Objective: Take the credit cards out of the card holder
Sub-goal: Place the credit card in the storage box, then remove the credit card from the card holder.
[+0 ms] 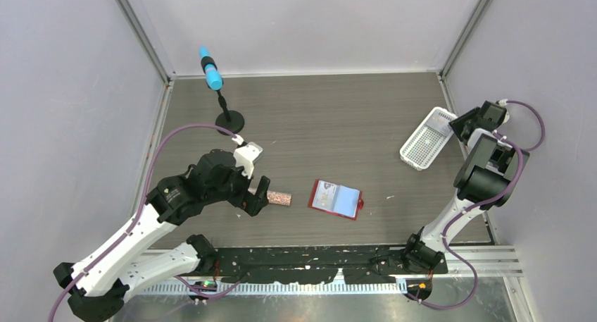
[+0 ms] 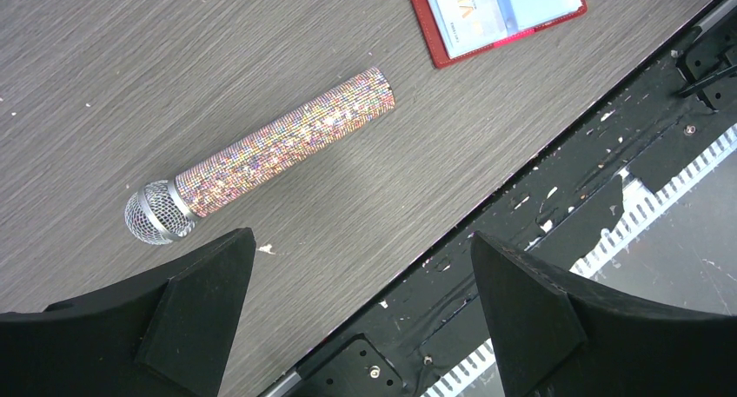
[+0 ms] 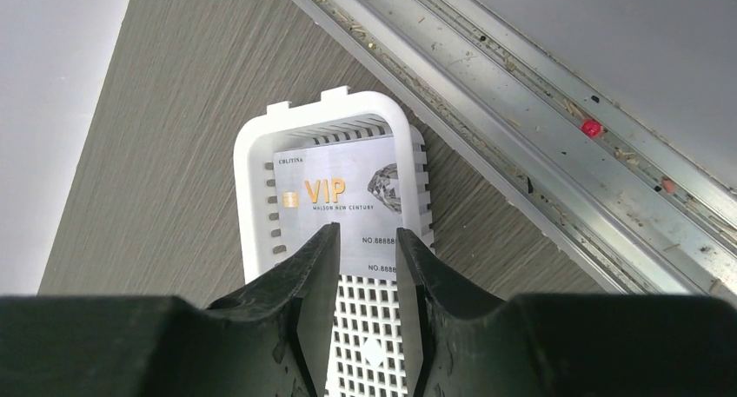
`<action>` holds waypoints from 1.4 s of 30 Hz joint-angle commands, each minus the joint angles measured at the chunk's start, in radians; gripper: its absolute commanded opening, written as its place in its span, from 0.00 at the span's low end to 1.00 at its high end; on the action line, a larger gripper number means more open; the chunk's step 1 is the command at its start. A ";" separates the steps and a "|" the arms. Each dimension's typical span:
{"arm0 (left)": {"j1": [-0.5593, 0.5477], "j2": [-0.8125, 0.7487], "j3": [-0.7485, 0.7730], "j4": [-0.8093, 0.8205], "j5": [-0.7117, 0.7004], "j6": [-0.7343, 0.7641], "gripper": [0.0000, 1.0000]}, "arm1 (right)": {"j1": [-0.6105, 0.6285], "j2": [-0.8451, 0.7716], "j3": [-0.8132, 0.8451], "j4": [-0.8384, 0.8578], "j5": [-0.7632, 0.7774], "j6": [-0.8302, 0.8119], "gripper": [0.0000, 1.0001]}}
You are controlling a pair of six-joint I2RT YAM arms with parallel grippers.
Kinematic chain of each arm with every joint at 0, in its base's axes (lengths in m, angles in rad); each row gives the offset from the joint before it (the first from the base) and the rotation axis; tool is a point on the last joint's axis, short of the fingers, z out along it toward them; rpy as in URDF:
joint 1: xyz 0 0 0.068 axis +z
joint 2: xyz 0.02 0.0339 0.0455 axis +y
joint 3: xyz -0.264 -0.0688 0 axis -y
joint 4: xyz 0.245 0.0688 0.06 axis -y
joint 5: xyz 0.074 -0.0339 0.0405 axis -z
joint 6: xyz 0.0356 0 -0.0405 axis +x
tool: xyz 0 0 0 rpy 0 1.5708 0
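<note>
At the far left, our left arm reaches in high over the dark wood-grain table [image 1: 317, 125], and the left gripper [image 2: 358, 241] hangs with its two black fingers spread wide, holding nothing. Behind it, toward the back of the table, a blue cylinder [image 1: 210, 70] stands tilted on a thin black stand [image 1: 228, 118]. Just ahead of the left fingers lies a glittery microphone [image 2: 287, 145] on its side, its silver mesh head nearest the gripper and its sparkly handle pointing toward the card holder [image 1: 336, 199]. We see no contact between the fingers and the microphone. The card holder lies open and flat near the middle of the table, just beyond the handle's end and apart from it, red border around pale blue pockets. In the left wrist view, one of the credit cards [image 2: 469, 6] sits in a pocket with gold "VIP" lettering showing. Far to the right, well apart from the holder, a white perforated basket [image 3: 252, 145] rests near the table's right edge. A second card [image 3: 339, 197], grey-white with "VIP" in gold, lies inside the basket at its far end. The right gripper [image 3: 365, 236] hovers over the basket, its fingers only a narrow gap apart, with nothing pinched between them.
</note>
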 commanded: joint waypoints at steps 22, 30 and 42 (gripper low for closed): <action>0.001 -0.027 -0.010 0.011 -0.211 -0.008 1.00 | 0.107 -0.259 -0.061 -0.091 0.057 -0.027 0.37; 0.003 -0.070 -0.016 0.019 -0.292 -0.013 1.00 | 0.264 -0.474 -0.209 -0.158 0.048 -0.058 0.37; 0.004 -0.075 -0.032 0.086 -0.059 -0.095 0.98 | 0.601 -0.870 -0.522 -0.276 -0.081 -0.019 0.37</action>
